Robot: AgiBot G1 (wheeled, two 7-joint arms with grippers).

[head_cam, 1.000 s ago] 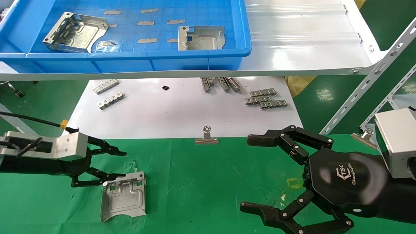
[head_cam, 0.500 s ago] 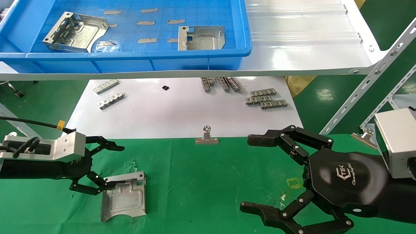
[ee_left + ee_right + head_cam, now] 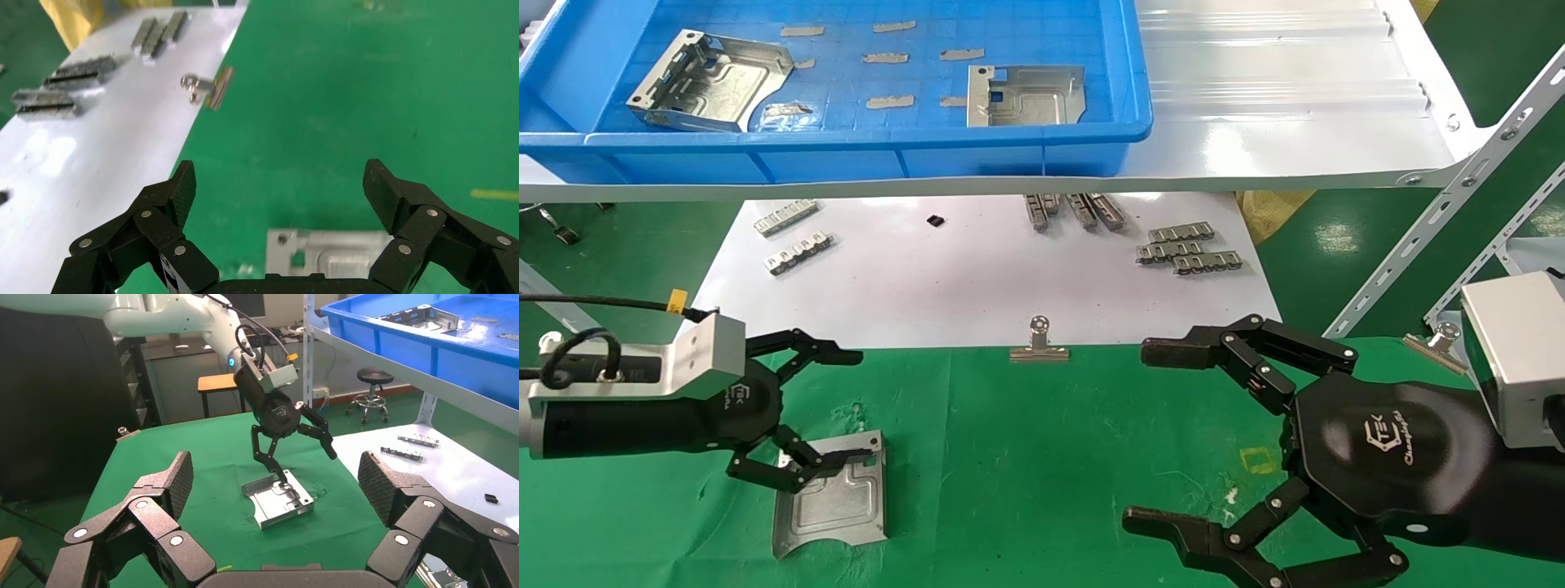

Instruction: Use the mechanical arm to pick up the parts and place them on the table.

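On the wrinkled green cloth of the table (image 3: 1042, 457), at its left side, a shiny silver stamped metal part (image 3: 834, 506) lies flat, roughly square, with an embossed stepped outline, small square cut-outs and a curved notch in its near edge. The left gripper (image 3: 842, 404), black with jointed linkage fingers and a silver-grey wrist block, hangs just above the part's far edge with its fingers spread wide; one fingertip (image 3: 793, 478) sits over the plate's corner, and whether it touches cannot be told. The right gripper (image 3: 1164, 437) is held high at the table's right side, its fingers also spread wide with nothing between them. On the white shelf (image 3: 1295, 122) beyond, a blue plastic tray (image 3: 846, 155) holds two more silver parts (image 3: 711, 82) (image 3: 1026, 95).
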